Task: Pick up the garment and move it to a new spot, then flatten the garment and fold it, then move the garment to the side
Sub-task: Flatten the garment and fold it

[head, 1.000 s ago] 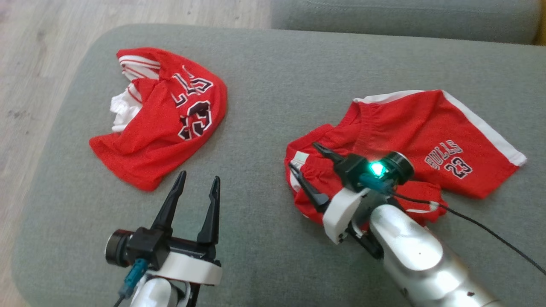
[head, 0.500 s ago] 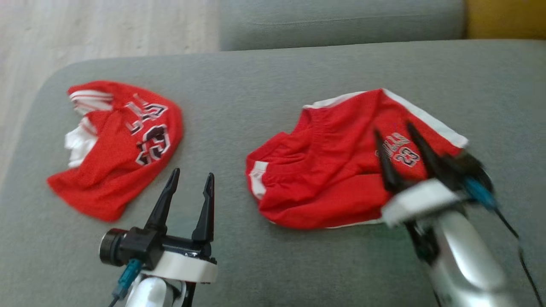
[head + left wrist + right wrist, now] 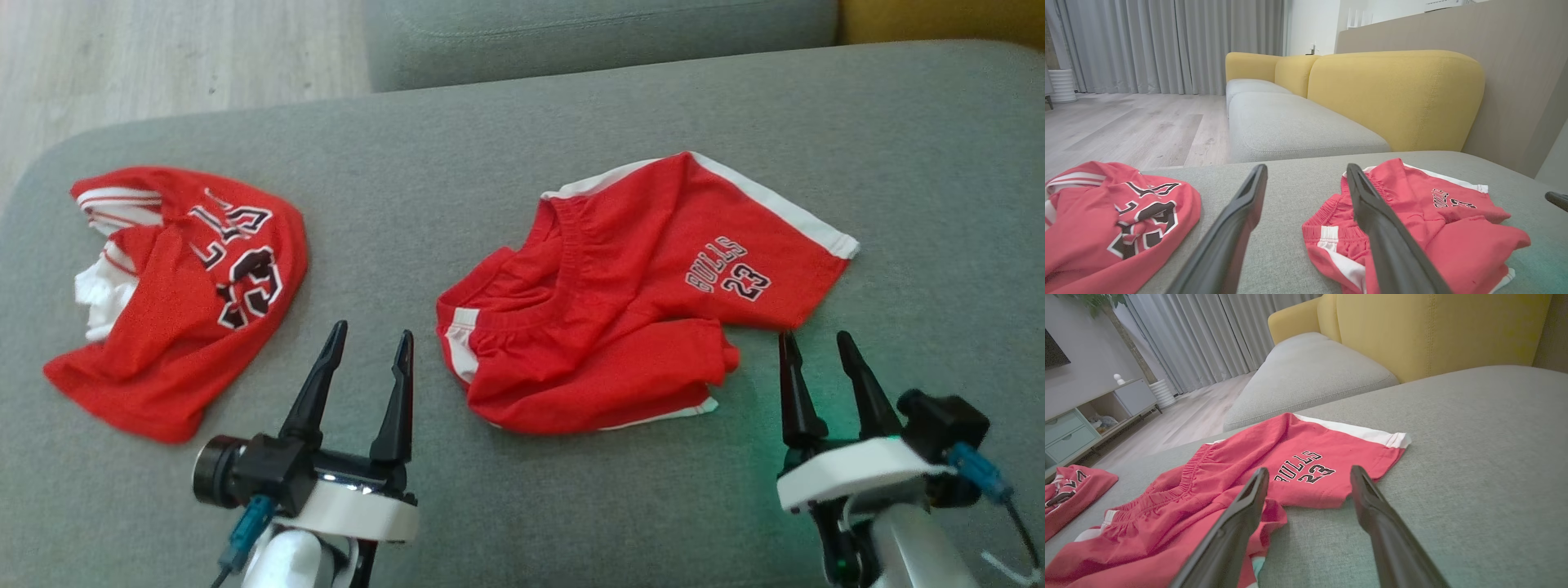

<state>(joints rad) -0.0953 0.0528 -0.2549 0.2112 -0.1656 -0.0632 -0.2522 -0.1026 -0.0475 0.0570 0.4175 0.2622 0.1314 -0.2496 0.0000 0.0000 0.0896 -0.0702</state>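
The left gripper (image 3: 372, 331) and right gripper (image 3: 815, 336) are hovering over the grey sofa cushion (image 3: 522, 147), jaws standing apart; the crumpled jersey (image 3: 180, 302) and red shorts (image 3: 620, 310) are lying well apart.

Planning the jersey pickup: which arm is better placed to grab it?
Left, most likely. The open left gripper sits right beside the jersey, while the right gripper, also open, is on the far side of the shorts.

Red shorts (image 3: 620, 302) lie crumpled mid-frame on a grey cushion (image 3: 522, 147); wood floor (image 3: 163, 57) upper left, yellow backrest (image 3: 939, 20) upper right.
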